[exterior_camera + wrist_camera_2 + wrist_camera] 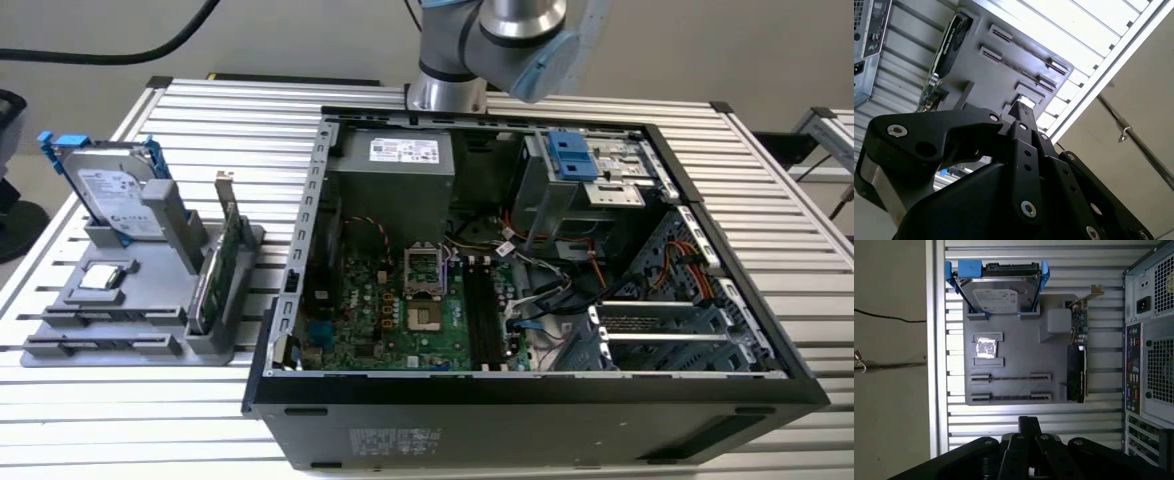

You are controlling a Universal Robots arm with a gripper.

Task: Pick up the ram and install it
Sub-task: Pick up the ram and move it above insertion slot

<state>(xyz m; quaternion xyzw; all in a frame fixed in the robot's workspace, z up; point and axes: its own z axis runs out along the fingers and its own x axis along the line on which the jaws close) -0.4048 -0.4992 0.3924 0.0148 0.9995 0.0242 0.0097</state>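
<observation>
Slatted metal table (227, 110) formed the work surface. Claw (1029, 421), clenched on nothing visible, hovered clear of the grey holder (1019, 350). Ram (1009, 377), seen edge-on as a thin dark strip, sat in a long holder slot, well apart from the claw. In the exterior view the holder stood at left of frame, beside the open computer case (534, 405).

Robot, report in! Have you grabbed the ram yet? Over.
Gripper shut, empty, hovering just off the gray holder. Ram not picked, sitting in its holder slot. Nothing in the way. Over.
</observation>
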